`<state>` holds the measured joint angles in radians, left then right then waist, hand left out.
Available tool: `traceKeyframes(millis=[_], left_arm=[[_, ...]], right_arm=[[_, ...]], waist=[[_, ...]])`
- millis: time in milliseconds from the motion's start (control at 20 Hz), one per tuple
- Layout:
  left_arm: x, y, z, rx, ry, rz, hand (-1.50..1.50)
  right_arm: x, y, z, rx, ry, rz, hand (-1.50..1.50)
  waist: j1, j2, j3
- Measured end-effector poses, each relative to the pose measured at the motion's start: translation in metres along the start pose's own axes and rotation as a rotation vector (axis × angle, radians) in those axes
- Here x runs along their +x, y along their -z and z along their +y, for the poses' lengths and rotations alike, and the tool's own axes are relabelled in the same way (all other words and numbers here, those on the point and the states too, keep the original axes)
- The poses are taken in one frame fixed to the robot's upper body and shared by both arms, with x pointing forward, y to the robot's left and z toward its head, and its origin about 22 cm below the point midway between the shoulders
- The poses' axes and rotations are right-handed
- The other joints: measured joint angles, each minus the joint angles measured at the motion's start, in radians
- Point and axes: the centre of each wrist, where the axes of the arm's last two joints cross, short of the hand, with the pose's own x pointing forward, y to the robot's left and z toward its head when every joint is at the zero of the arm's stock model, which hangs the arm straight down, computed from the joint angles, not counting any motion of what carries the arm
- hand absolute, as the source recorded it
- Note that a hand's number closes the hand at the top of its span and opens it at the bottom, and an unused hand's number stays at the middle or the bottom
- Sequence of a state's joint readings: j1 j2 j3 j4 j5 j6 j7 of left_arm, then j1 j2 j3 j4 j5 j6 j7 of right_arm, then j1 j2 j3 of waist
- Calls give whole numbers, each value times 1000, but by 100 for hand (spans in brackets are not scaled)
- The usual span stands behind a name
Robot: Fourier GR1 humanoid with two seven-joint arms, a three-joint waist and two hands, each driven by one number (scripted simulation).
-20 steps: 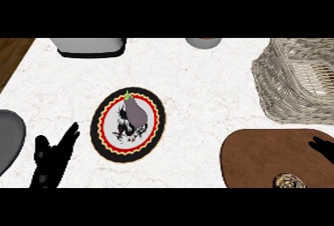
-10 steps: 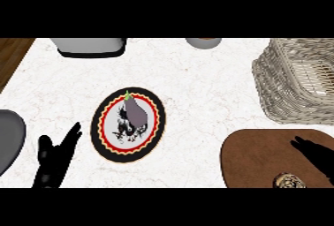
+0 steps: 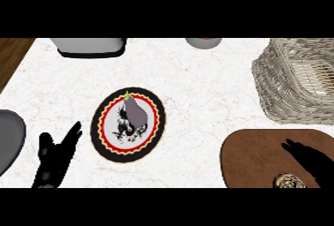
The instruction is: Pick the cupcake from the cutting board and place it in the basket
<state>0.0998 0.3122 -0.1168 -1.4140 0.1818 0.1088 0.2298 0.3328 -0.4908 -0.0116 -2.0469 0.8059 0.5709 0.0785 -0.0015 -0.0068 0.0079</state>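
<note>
The cupcake [image 3: 285, 180] sits at the lower right of the frame, on the brown cutting board [image 3: 254, 159], close to the board's bottom edge and partly cut off there. Right beside it, just above and to its right, the right hand [image 3: 316, 159] hangs over the board, fingers stretched out straight toward the upper left, released and holding nothing. Whether it touches the cupcake, I cannot tell.

Up above the board, in the upper right, stands the woven basket [image 3: 274, 88], near the board but apart from it.

At the centre of the white marble counter [image 3: 195, 79] lies a plate [image 3: 99, 119] with a black and red patterned rim, and on it an eggplant [image 3: 135, 112], stem end toward the top.

At the lower left the left hand [image 3: 55, 156] rests open, fingers up, just left of the plate. A grey rounded object [image 3: 9, 141] shows at the left edge. Along the top edge sit a grey container [image 3: 88, 46] and a small cup [image 3: 203, 42].
</note>
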Motion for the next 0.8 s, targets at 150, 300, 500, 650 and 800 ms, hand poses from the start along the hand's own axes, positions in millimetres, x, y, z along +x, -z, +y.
traceKeyframes(millis=[150, 300, 500, 650, 800], left_arm=[[-1, 2, -2, -7, -5, 1, 0], [-2, 0, 1, -6, 0, -5, 0], [-2, -4, -1, 10, 1, -11, 0], [-3, -4, 2, 8, -1, -12, 0], [0, -5, -1, 9, 6, -8, 0]], right_arm=[[-2, 8, 5, 32, -21, 25, -150], [-4, 14, 11, 58, -37, 48, -150], [-9, 17, 23, 71, -39, 59, -150], [-7, 20, 30, 69, -38, 55, -150], [-4, 24, 35, 66, -38, 48, -150]], waist=[[1, 0, 1], [2, 0, 1], [1, 1, -1], [0, 1, -1], [0, 1, -2]])
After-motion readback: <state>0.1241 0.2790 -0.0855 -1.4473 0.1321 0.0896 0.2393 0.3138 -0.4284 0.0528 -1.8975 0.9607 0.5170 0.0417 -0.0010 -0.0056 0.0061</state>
